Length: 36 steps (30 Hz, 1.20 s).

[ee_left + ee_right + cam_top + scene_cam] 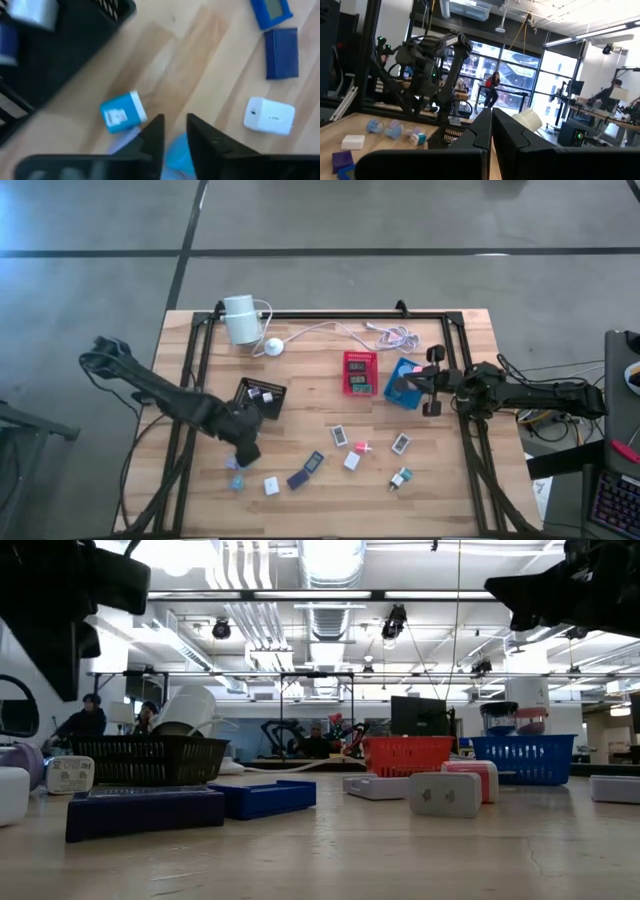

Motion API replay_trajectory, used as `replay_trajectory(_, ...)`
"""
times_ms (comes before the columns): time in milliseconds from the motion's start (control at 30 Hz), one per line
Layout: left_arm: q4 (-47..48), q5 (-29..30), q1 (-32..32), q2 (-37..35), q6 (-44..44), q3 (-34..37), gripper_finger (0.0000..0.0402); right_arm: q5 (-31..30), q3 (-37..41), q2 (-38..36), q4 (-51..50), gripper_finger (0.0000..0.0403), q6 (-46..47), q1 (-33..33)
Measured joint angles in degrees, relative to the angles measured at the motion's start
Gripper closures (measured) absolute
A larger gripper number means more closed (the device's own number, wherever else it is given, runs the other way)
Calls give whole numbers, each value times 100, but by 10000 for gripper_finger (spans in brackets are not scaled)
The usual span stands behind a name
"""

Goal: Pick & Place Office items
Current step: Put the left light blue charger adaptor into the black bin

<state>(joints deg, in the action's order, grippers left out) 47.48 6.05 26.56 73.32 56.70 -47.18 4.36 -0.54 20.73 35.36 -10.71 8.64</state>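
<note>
no writing is reading clearly on any piece, and the office items (351, 461) are lying scattered over the table (330, 500) at about 6 o'clock of the red tray (359, 372). the left gripper (175, 132) is hanging just over a light blue piece (179, 156) at 7 o'clock of the black tray (260, 395), its fingers slightly parted and gripping nothing, with a teal-and-white piece (122, 111) and a white block (269, 116) close by. the right gripper (432, 380) is waiting closed and empty over the blue tray (402, 383).

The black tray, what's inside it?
The black tray holds a few tiny pieces, one white and one dark. The left arm hides its near corner, so anything there can't be seen.
</note>
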Motion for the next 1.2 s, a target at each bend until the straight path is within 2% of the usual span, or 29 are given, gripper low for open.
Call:
replay_trajectory(300,-24,-577,-244,533,319,0,160,4,0,0,4,394,20,0)
replay_trajectory(500,-28,-764,-435,849,352,13,99,12,0,0,4,394,20,0)
replay_trajectory(633,-9,-757,-571,987,376,26,84,12,0,0,4,394,20,-1)
replay_trajectory(1200,501,-751,-810,993,156,-23,87,9,0,0,-9,394,18,-2)
